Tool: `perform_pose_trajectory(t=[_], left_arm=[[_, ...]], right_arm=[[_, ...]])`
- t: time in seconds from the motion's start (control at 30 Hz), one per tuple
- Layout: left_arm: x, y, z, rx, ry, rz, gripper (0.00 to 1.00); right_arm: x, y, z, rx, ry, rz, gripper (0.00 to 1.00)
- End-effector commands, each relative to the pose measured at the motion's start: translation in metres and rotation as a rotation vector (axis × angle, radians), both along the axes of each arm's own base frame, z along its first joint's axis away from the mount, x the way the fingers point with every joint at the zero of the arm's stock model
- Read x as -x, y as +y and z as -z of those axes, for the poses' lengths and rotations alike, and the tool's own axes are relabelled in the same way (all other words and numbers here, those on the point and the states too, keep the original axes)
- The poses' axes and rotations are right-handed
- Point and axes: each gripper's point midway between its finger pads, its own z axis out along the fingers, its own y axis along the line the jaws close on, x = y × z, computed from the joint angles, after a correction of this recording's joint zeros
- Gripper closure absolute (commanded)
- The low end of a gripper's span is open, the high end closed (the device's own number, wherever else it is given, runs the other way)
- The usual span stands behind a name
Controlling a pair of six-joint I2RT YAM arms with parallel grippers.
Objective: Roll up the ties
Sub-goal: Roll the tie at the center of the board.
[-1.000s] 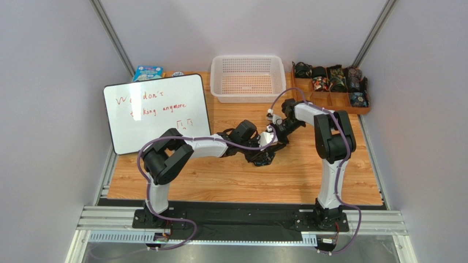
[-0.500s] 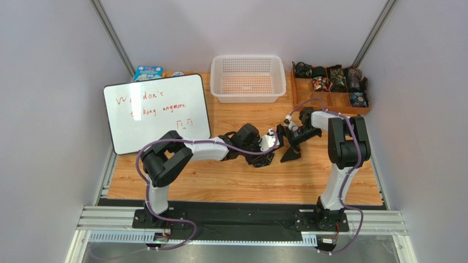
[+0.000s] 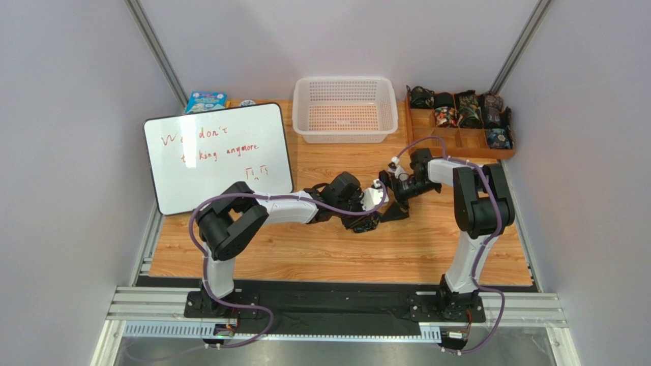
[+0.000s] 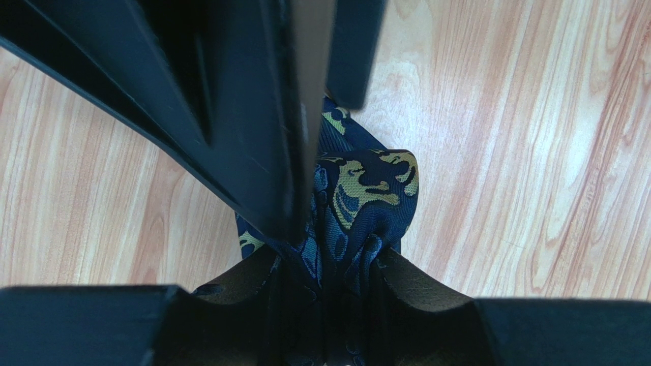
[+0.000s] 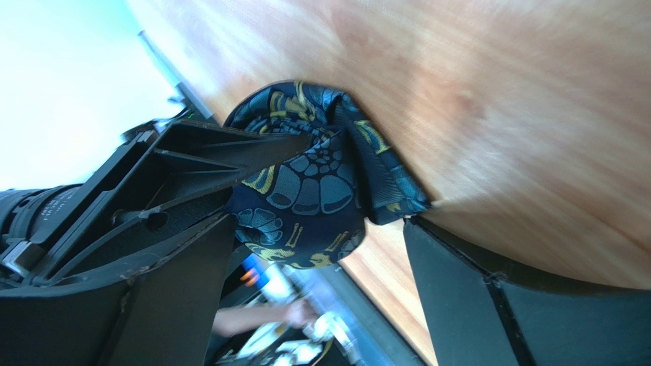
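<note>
The tie (image 3: pixel 365 223), dark with blue and yellowish paisley, sits as a rolled bundle on the wooden table (image 3: pixel 306 252) at its middle. My left gripper (image 3: pixel 364 216) is shut on it; in the left wrist view the fabric (image 4: pixel 367 191) bunches between the two pads at the left gripper (image 4: pixel 348 267). My right gripper (image 3: pixel 391 201) stands open just to the right of the roll. In the right wrist view the roll (image 5: pixel 306 175) lies at the mouth of the right gripper (image 5: pixel 319 229), its fingers (image 5: pixel 489 305) wide apart and not pressing it.
A whiteboard (image 3: pixel 218 156) leans at the left, with a blue box (image 3: pixel 205 101) behind it. At the back stand a white basket (image 3: pixel 345 107) and a wooden tray (image 3: pixel 489 149) that holds several rolled ties (image 3: pixel 458 110).
The right gripper opened and let go of the roll, drew back to the right, then came in close again. The left gripper kept its hold in place.
</note>
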Motion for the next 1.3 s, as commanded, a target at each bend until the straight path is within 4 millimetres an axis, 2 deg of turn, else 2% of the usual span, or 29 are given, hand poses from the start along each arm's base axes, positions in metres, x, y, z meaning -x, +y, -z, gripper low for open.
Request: perform_pose_trajectory(t=[0.0, 0.1, 0.17, 0.27, 0.4, 0.47, 0.67, 0.9, 1.1, 1.27], left_arm=[[0.026, 0.038, 0.044, -0.17, 0.095, 0.0, 0.79], [0.026, 0.038, 0.044, -0.17, 0.096, 0.001, 0.79], [0.026, 0.037, 0.044, -0.166, 0.095, 0.002, 0.8], [0.026, 0.037, 0.045, -0.17, 0.096, 0.006, 0.8], [0.027, 0.038, 0.047, -0.179, 0.095, 0.01, 0.81], [0.026, 0.039, 0.049, -0.184, 0.095, 0.008, 0.82], [0.027, 0.042, 0.05, -0.195, 0.097, 0.009, 0.82], [0.027, 0.043, 0.051, -0.197, 0.102, 0.002, 0.82], [0.027, 0.044, 0.052, -0.198, 0.103, 0.0, 0.82], [0.027, 0.041, 0.05, -0.193, 0.103, 0.002, 0.82]], right_arm=[[-0.049, -0.031, 0.011, 0.21, -0.329, 0.028, 0.05], [-0.054, -0.031, 0.006, 0.222, -0.36, 0.056, 0.05], [-0.056, -0.031, 0.011, 0.243, -0.376, 0.05, 0.05], [-0.044, -0.021, 0.024, 0.248, -0.352, -0.017, 0.07], [-0.023, -0.002, 0.033, 0.142, -0.285, -0.069, 0.12], [-0.015, 0.001, 0.039, 0.113, -0.236, -0.084, 0.13], [-0.007, 0.004, 0.032, 0.012, -0.156, -0.084, 0.13], [0.007, 0.014, 0.008, -0.137, -0.095, -0.102, 0.14], [0.014, 0.016, -0.012, -0.199, -0.083, -0.097, 0.14], [0.013, 0.018, -0.016, -0.223, -0.077, -0.089, 0.17]])
